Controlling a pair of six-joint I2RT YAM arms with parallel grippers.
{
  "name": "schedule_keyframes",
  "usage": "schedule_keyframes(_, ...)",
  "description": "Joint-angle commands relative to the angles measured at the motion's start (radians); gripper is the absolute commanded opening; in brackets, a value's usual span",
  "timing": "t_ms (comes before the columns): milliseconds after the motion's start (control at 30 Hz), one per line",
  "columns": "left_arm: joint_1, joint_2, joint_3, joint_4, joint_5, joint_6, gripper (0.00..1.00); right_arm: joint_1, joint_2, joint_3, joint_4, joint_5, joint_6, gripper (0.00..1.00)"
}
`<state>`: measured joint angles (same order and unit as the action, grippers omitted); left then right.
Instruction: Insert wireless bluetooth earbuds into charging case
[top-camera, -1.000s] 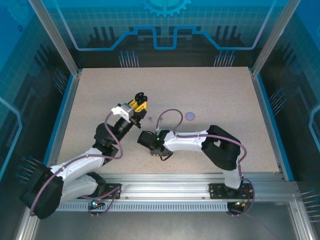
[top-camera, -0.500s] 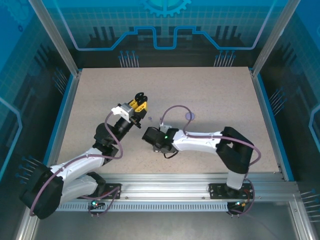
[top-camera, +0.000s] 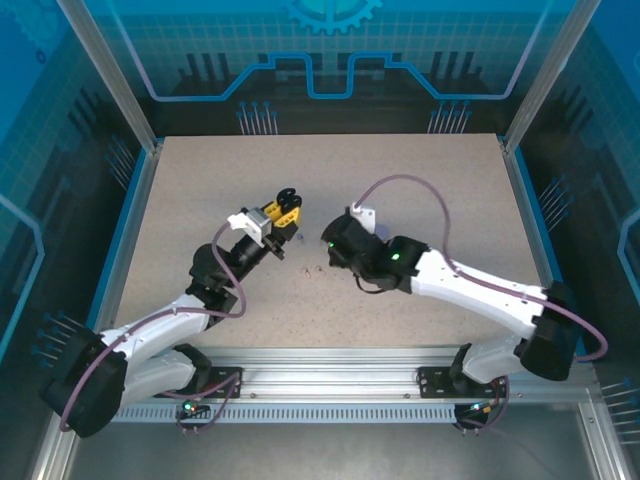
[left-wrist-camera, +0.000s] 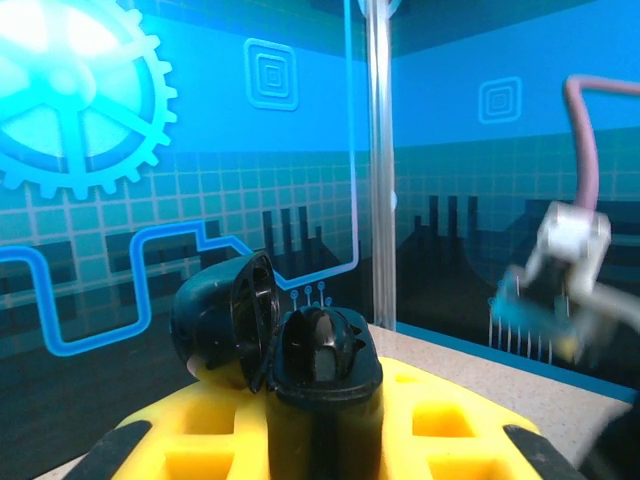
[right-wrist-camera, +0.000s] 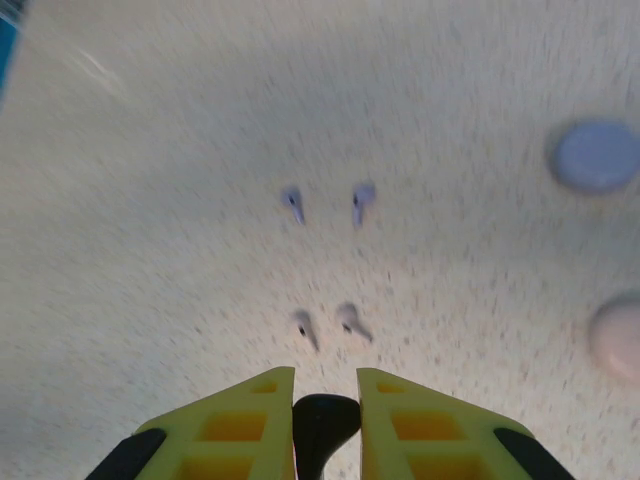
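We saw the left gripper (top-camera: 283, 207) above the middle of the worktop (top-camera: 420, 180). Its yellow fingers (left-wrist-camera: 190, 425) were closed on the black case (left-wrist-camera: 322, 370), which stood upright with its lid (left-wrist-camera: 225, 315) swung open to the left. Behind it the blue back wall (left-wrist-camera: 120, 200) carried drawn marks: a bright gear (left-wrist-camera: 70, 90), square spirals and a line like a circuit track.

The right gripper (right-wrist-camera: 325, 400) hung just right of the left one, and its fingers pinched a black earbud (right-wrist-camera: 325, 425) between the tips. Below them, on the speckled worktop, two lavender earbuds (right-wrist-camera: 292, 203) lay side by side. Two pale pink earbuds (right-wrist-camera: 305, 328) lay closer to the fingers, and none of the four were touching. The round lavender case (right-wrist-camera: 597, 155) and pale pink case (right-wrist-camera: 622, 338) sat at the right edge of that view, well apart from the earbuds.

The far part of the worktop and its left side lay bare up to the blue border (top-camera: 128, 230) and the metal posts (top-camera: 108, 75).
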<state>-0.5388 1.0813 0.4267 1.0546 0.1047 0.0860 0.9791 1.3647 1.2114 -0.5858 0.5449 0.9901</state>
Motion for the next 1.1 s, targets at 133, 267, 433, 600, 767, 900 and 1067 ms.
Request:
schedule_keyframes(133, 0.004, 0.014, 0.059, -0.004, 0.154, 0.007, 0.0, -0.053, -0.139, 0.131, 0.071, -0.01, -0.249, 0.19)
schedule_keyframes(267, 0.003, 0.029, 0.077, -0.013, 0.213, -0.019, 0.0, -0.054, -0.158, 0.172, 0.13, -0.05, -0.332, 0.19)
schedule_keyframes(433, -0.001, 0.048, 0.104, -0.028, 0.272, -0.046, 0.0, -0.054, -0.155, 0.199, 0.205, -0.136, -0.403, 0.2)
schedule_keyframes(600, -0.009, 0.057, 0.125, -0.05, 0.298, -0.055, 0.0, -0.053, -0.146, 0.184, 0.278, -0.19, -0.448, 0.2)
schedule_keyframes(767, -0.013, 0.061, 0.134, -0.057, 0.309, -0.058, 0.0, -0.041, -0.141, 0.148, 0.356, -0.221, -0.483, 0.2)
schedule_keyframes(900, -0.015, 0.062, 0.138, -0.057, 0.309, -0.058, 0.0, -0.035, -0.127, 0.139, 0.381, -0.22, -0.484, 0.2)
schedule_keyframes(1067, -0.015, 0.061, 0.138, -0.056, 0.308, -0.055, 0.0, -0.025, -0.104, 0.139, 0.384, -0.22, -0.48, 0.2)
